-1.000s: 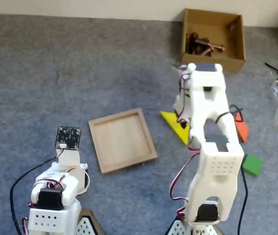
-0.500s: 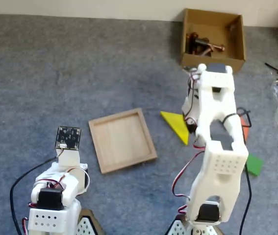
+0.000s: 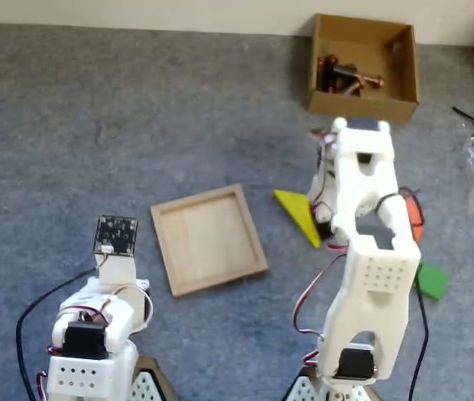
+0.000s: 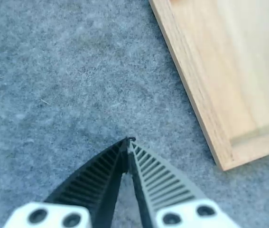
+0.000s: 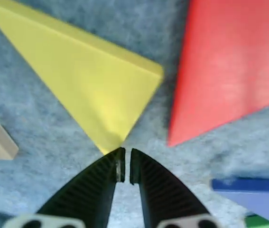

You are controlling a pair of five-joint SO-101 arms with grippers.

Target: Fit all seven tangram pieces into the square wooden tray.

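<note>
Over the last second the right arm has shifted slightly to the right by the yellow triangle, then eased partway back. More of the triangle now shows on its tray side. The triangle itself has not shifted on the carpet, and neither has the tray, which lies empty just beside it.

In the wrist view the right gripper hangs with its tips almost pressed together, only a sliver between them, pinching nothing. The tips sit right at one corner of the yellow triangle. The red triangle is near on one side and a blue piece is close by. A green piece lies beyond the arm, well apart from the tray.

The left gripper has stayed put, closed on nothing, over bare carpet near the tray's corner.

So the move looks like re-aiming, not a pick. No piece is in the tray yet, and the jaws would have to spread before taking the yellow triangle.
</note>
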